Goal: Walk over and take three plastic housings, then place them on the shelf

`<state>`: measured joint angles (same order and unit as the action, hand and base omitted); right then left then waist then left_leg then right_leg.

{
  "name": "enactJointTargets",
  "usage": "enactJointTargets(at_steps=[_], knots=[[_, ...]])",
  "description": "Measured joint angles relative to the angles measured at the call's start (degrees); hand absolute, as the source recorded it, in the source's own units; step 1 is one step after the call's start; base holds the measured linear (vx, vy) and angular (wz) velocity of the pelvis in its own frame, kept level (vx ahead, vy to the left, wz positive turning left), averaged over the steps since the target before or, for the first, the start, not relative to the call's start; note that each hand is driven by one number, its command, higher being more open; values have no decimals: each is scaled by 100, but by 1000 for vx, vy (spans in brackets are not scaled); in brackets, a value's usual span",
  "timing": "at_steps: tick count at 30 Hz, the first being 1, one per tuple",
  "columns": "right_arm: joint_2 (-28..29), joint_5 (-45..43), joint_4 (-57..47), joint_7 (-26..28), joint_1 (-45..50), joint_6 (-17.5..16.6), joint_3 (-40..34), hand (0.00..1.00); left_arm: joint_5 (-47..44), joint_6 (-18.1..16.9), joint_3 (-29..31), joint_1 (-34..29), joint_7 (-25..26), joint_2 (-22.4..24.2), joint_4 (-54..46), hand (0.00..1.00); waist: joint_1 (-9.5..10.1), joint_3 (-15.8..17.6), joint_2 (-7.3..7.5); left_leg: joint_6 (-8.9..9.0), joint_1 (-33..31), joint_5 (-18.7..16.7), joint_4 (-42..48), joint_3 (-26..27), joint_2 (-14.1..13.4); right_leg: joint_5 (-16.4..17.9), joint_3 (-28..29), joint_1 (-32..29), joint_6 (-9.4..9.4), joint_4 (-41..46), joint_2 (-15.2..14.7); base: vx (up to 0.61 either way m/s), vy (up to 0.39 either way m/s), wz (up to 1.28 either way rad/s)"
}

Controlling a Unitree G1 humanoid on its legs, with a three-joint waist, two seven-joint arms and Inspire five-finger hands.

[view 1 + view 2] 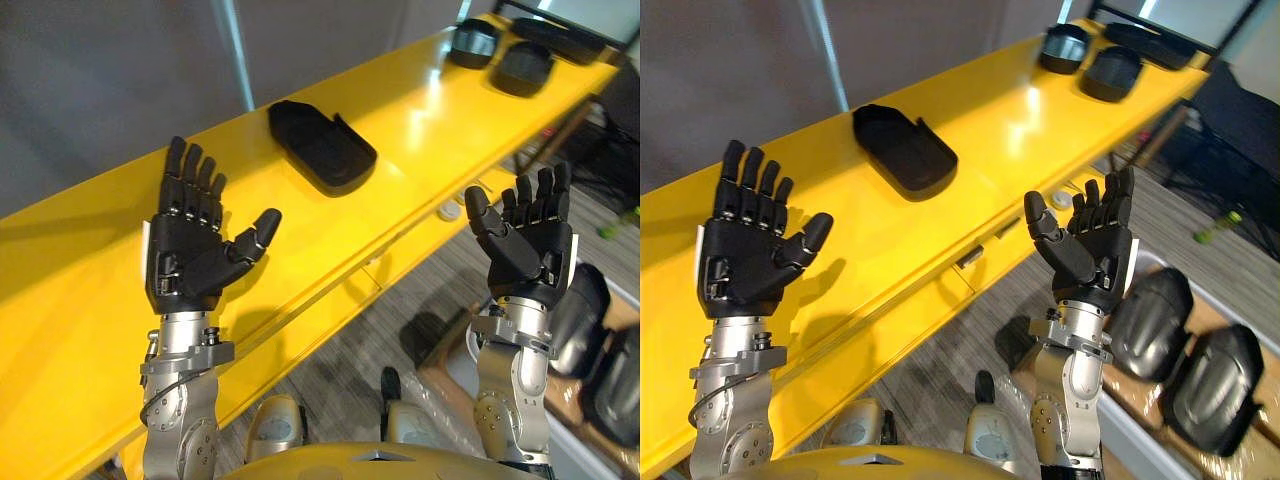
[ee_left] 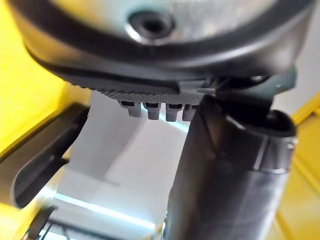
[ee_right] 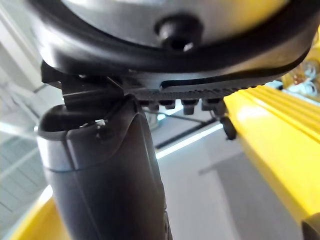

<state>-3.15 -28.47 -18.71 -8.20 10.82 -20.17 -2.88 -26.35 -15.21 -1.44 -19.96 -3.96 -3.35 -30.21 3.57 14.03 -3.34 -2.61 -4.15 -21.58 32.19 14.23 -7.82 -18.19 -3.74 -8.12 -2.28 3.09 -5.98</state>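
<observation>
A black plastic housing lies on the yellow shelf, hollow side up. Two more black housings sit at the shelf's far right end, with a flatter black part behind them. My left hand is raised over the shelf's near part, palm inward, fingers straight, holding nothing. My right hand is raised past the shelf's front edge, fingers straight and empty. More dark housings lie in a box on the floor at lower right.
A lower yellow ledge runs under the shelf's front edge, with a small white round object on it. Grey wall stands behind the shelf. Grey floor lies below, with dark equipment at the far right.
</observation>
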Motion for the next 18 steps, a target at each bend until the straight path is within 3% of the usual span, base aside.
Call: enactJointTargets(at_steps=[1,2,5,6,7,9,10,11,13,16,18], knots=[[0,0,37,2,-76,-24,23,100,2,7,1,49,-4,-21,38,100,-53,9,-28,-33,49,69,-84,102,-18,430,-257,-72,86,468,-24,-286,124,-84],[1,61,128,-1,-209,-50,125,100,2,11,2,127,30,-100,84,100,-100,-1,-57,-70,158,217,-291,286,-60,1075,-659,-81,118,1339,-87,-242,127,-59],[0,607,282,-124,-561,-229,590,100,-6,-53,6,373,169,-201,78,100,-43,-36,-48,-75,312,600,-730,697,-211,2174,-1424,247,174,2990,-456,-171,53,-75],[0,722,283,-161,-640,-240,706,100,-7,-77,6,412,227,-205,77,100,-38,-46,-32,-63,311,671,-801,766,-242,2274,-1533,351,182,3207,-574,-129,-57,-78],[2,1041,328,-285,-838,-250,1044,100,-91,-87,32,436,304,-205,74,100,38,-109,39,-17,311,829,-958,962,-301,2364,-1692,657,207,3583,-901,-117,-79,-69],[-4,1331,356,-415,-1022,-251,1320,100,-281,-86,39,421,333,-203,73,100,142,-202,176,73,270,967,-1049,1169,-356,2340,-1799,1031,214,3600,-1251,-155,-161,-80],[-6,1529,391,-496,-1168,-249,1445,100,-413,-54,86,415,364,-207,73,100,220,-273,307,164,197,1032,-1025,1290,-399,1994,-1828,1271,239,3304,-1443,-165,-234,-82],[-51,1650,381,-543,-1238,-246,1485,100,-485,26,151,428,396,-202,81,100,262,-358,399,261,36,1096,-926,1176,-386,1757,-1854,1345,172,2844,-1309,-149,-222,-70],[-187,1644,355,-649,-1231,-130,1400,100,-505,184,85,338,407,-181,79,100,283,-434,265,412,24,1282,-1168,639,-437,1779,-1797,1463,178,2270,-976,-132,-193,-60],[-116,1632,268,-727,-1154,163,1175,100,-654,279,72,392,378,-222,64,100,233,-504,375,466,-63,1462,-1259,782,-616,1930,-1634,1657,-54,1282,-696,-131,-181,-62],[-116,1608,265,-515,-1086,352,1001,100,-727,330,64,474,472,-219,65,100,190,-504,476,490,-225,1537,-1168,928,-695,2017,-1678,1809,-331,538,-557,-112,-130,-47]])
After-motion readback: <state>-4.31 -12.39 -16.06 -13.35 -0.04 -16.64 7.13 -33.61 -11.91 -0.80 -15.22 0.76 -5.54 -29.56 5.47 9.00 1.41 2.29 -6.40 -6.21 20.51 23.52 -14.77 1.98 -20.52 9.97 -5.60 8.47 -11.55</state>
